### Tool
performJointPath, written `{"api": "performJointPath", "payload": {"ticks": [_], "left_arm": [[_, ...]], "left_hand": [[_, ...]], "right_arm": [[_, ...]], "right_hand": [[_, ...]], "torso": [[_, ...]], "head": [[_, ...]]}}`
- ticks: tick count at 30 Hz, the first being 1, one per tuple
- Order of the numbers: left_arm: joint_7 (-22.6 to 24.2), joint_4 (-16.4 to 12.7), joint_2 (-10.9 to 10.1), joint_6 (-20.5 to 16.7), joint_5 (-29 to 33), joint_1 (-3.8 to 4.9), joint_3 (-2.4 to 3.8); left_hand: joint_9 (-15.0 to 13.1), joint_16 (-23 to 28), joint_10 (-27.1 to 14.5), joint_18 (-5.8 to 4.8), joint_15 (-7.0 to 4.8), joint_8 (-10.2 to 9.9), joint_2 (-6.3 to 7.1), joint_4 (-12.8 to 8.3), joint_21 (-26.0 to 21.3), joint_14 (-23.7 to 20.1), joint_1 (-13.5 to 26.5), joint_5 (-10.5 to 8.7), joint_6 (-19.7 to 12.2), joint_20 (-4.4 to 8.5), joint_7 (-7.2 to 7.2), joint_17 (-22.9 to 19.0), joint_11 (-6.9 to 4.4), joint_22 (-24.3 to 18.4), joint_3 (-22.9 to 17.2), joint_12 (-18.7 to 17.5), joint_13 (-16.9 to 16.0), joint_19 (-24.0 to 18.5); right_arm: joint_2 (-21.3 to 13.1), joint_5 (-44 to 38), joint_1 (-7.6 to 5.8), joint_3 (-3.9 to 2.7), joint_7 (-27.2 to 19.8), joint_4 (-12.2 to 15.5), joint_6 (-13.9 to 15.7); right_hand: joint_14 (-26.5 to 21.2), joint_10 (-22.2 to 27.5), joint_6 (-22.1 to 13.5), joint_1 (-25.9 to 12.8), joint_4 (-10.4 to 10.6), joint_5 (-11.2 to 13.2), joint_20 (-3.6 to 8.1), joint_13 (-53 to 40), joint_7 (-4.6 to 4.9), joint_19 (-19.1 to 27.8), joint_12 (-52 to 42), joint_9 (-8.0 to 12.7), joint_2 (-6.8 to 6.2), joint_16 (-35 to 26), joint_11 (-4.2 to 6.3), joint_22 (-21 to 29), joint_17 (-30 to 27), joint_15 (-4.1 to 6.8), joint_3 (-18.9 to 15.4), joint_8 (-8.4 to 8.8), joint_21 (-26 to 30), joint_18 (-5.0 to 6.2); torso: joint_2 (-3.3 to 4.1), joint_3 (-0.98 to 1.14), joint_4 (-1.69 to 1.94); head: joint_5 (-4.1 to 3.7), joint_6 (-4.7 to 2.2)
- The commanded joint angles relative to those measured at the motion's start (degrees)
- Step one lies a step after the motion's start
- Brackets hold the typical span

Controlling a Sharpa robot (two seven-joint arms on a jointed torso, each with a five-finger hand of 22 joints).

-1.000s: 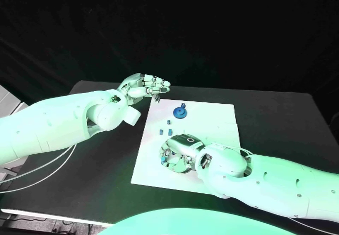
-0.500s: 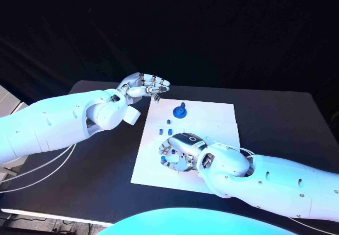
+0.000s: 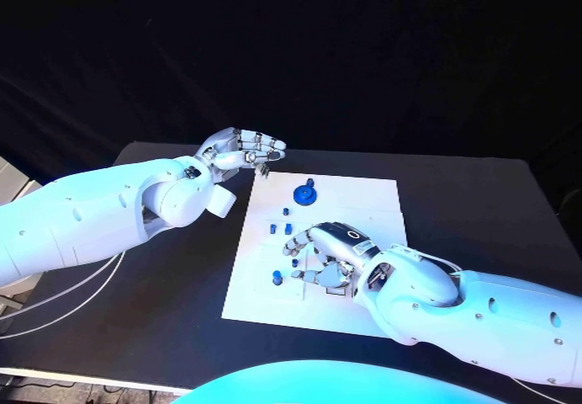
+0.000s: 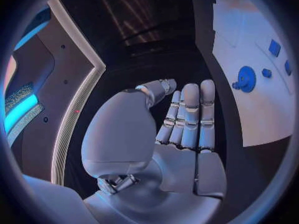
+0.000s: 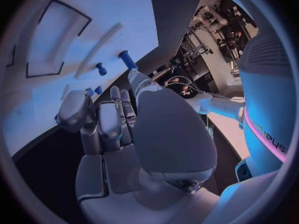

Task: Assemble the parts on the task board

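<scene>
The white task board [image 3: 370, 215] lies in the middle of the black table. A blue gear [image 3: 306, 194] stands on its far part, with small blue pieces [image 3: 283, 226] just nearer and two more [image 3: 279, 276] by the near left edge. My right hand [image 3: 327, 254] hovers over the board's near half, fingers apart, holding nothing; the two near pieces lie just left of its fingertips. In the right wrist view a blue peg [image 5: 126, 59] stands on the board beyond the fingers. My left hand [image 3: 244, 150] hangs above the board's far left corner, fingers curled in, holding nothing.
Bare black table [image 3: 158, 278] spreads left of the board and also right of it. The left wrist view shows the gear [image 4: 245, 78] and small blue pieces [image 4: 274, 47] on the board [image 4: 249, 109] beyond my left hand [image 4: 181, 129].
My right hand has drawn back to the right from the board's near left edge and spread its fingers, uncovering two small blue pieces. The left hand has stayed put.
</scene>
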State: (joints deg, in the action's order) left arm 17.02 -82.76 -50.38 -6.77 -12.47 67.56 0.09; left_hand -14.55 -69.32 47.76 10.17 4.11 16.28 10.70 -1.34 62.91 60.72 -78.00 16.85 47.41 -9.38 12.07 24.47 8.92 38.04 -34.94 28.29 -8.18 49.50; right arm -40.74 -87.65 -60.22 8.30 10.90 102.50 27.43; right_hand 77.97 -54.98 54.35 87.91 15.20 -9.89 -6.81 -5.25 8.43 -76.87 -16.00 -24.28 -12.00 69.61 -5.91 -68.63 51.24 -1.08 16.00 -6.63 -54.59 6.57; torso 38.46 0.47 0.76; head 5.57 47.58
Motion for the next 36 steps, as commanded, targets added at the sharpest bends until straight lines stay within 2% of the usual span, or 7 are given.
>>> {"api": "performJointPath", "payload": {"ticks": [1,9,18,22,27,29,36], "left_arm": [[0.9,-0.1,-0.2,0.3,0.6,0.04,0.04],[2.0,0.1,-0.2,0.2,1.6,0.03,0.02],[3.3,-0.1,-0.3,1.5,2.6,0.03,-0.07],[3.6,-0.4,-0.5,2.0,2.5,0.02,-0.13],[4.3,-0.6,-0.7,1.9,2.6,0.01,-0.17],[4.8,-0.7,-0.8,1.4,2.8,0.01,-0.18],[5.5,-1.0,-0.9,0.9,3.5,0.00,-0.19]], "left_hand": [[0.0,3.8,-1.8,0.42,0.36,0.0,0.10,-0.2,-2.3,-3.6,0.6,0.26,-0.6,-0.35,0.97,-2.1,0.43,-1.1,-0.3,-0.4,0.7,-2.5],[-0.1,27.1,-6.2,-0.52,5.39,1.4,-0.28,0.7,-25.5,-20.9,1.9,0.28,-1.7,-5.42,2.53,-14.1,3.22,-14.6,0.0,-2.7,4.5,-15.4],[-0.1,38.4,-3.7,-0.49,6.21,2.8,-0.03,1.4,-43.9,-19.5,2.3,0.33,-2.0,-7.19,2.76,-18.3,3.35,-27.1,-0.9,-6.6,4.6,-12.4],[0.0,38.9,-3.2,-0.40,6.14,2.7,-0.02,1.6,-44.9,-18.5,2.5,0.32,-2.2,-7.18,2.91,-18.3,3.39,-27.9,-0.9,-7.0,4.6,-11.3],[0.1,39.3,-3.1,-0.45,6.15,2.7,0.03,1.8,-45.5,-18.4,2.6,0.29,-2.3,-7.19,2.87,-18.3,3.39,-28.3,-0.8,-7.2,4.6,-11.1],[0.1,39.4,-3.0,-0.46,6.11,2.6,0.04,1.8,-45.8,-18.2,2.7,0.28,-2.3,-7.19,2.83,-18.3,3.34,-28.5,-0.8,-7.3,4.6,-10.9],[0.2,39.5,-1.9,-0.38,5.85,2.5,0.11,2.0,-47.0,-16.8,2.7,0.31,-2.6,-7.17,2.83,-18.1,3.19,-29.4,-0.7,-7.4,4.5,-10.0]], "right_arm": [[-3.5,15.0,-1.24,-0.30,-6.0,1.5,3.4],[-12.9,26.7,-4.22,-0.60,-9.6,3.1,0.7],[-21.5,30.5,-4.96,-0.59,-6.4,3.8,1.0],[-24.0,25.7,-4.81,-0.50,-1.1,4.7,-0.7],[-25.7,19.4,-4.22,-0.34,4.0,6.1,-3.3],[-26.0,16.9,-3.74,-0.29,6.5,6.8,-4.0],[-25.8,12.6,-2.70,-0.20,13.1,7.8,-5.2]], "right_hand": [[-4.3,-1.4,0.7,0.7,0.5,-0.4,0.14,0.2,0.38,3.7,-1.5,0.3,-0.51,-5.6,0.18,4.9,-8.3,0.12,1.9,0.17,8.5,1.69],[-9.7,-9.2,2.0,0.5,0.7,-0.5,0.76,1.4,0.30,10.2,-2.1,0.7,-1.79,-16.1,1.06,16.1,-18.8,0.90,7.4,0.49,26.6,3.93],[-3.8,-16.5,3.5,-7.3,1.4,1.1,1.25,0.0,0.19,5.3,0.5,0.3,-3.30,-18.3,1.88,19.0,-20.3,1.50,5.4,-0.12,28.6,3.81],[2.4,-20.7,3.1,-12.4,1.2,1.3,2.51,-5.0,-1.10,-2.6,-3.0,-0.4,-2.88,-7.2,3.25,7.7,-6.6,2.75,-1.5,-1.55,10.3,1.03],[7.9,-22.6,3.0,-13.8,1.6,1.6,4.17,-16.8,-2.77,-7.9,-12.0,-1.7,1.30,6.9,4.67,-5.1,14.1,4.01,-14.2,-4.52,-9.0,-1.81],[9.3,-22.6,3.0,-14.1,1.5,1.5,4.31,-34.7,-2.89,-9.6,-27.1,-2.2,3.46,12.5,5.15,-11.4,23.2,4.46,-19.2,-6.02,-18.3,-3.42],[11.3,-26.7,3.2,-15.7,1.7,1.4,4.15,-64.2,-3.12,-11.2,-52.5,-2.7,5.08,18.8,5.20,-17.6,35.3,4.30,-22.9,-8.34,-27.9,-5.03]], "torso": [[-0.03,0.00,-0.15],[-0.30,-0.09,-0.52],[-0.45,-0.14,-0.47],[-0.58,-0.18,-0.45],[-0.59,-0.18,-0.62],[-0.57,-0.22,-0.61],[-0.54,-0.25,-0.42]], "head": [[-1.10,-0.32],[-3.16,-1.11],[-4.81,-1.41],[-5.22,-1.19],[-5.55,-0.96],[-5.97,-0.91],[-7.08,-0.45]]}}
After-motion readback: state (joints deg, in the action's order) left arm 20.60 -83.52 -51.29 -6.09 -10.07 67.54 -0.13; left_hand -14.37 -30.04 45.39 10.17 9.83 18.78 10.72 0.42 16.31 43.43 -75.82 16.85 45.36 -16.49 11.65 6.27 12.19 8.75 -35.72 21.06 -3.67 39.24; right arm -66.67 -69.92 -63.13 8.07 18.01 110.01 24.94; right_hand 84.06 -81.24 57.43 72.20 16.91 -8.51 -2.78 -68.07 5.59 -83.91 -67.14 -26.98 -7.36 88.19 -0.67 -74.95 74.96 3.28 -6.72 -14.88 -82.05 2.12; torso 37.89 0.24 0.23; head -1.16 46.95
